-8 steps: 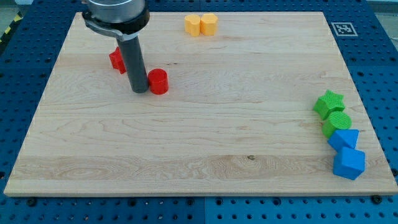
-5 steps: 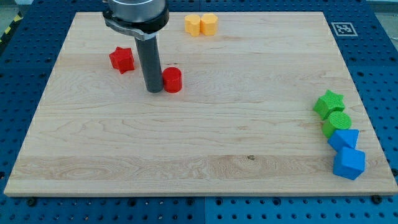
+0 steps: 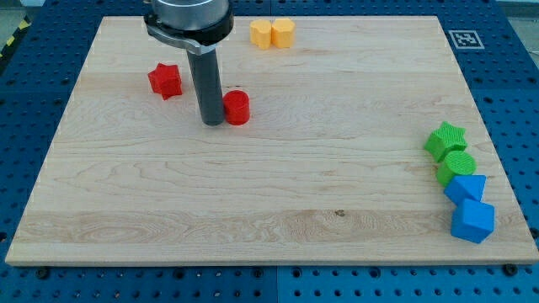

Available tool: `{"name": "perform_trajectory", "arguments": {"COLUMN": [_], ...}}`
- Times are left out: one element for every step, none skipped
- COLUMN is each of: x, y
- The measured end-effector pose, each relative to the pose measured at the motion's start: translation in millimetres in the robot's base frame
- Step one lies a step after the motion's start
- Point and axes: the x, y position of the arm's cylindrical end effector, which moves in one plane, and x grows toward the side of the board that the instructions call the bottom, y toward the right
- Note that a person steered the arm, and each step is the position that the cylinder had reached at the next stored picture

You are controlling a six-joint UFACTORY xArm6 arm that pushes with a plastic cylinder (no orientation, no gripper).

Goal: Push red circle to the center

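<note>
beside red circle (image 3: 237, 108): my tip (image 3: 213, 123)

Eight blocks on the board: two red, a star (image 3: 165, 80) and a circle (image 3: 237, 108); two yellow (image 3: 262, 34) (image 3: 283, 32), shapes unclear, maybe hexagons; two green (image 3: 445, 139) (image 3: 456, 167); two blue (image 3: 466, 188) (image 3: 472, 220).
</note>
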Motion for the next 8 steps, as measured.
{"name": "perform_trajectory", "arguments": {"x": [0, 0, 0, 0, 0, 0, -3, -13], "y": [2, 3, 8, 34, 45, 46, 46, 41]}}
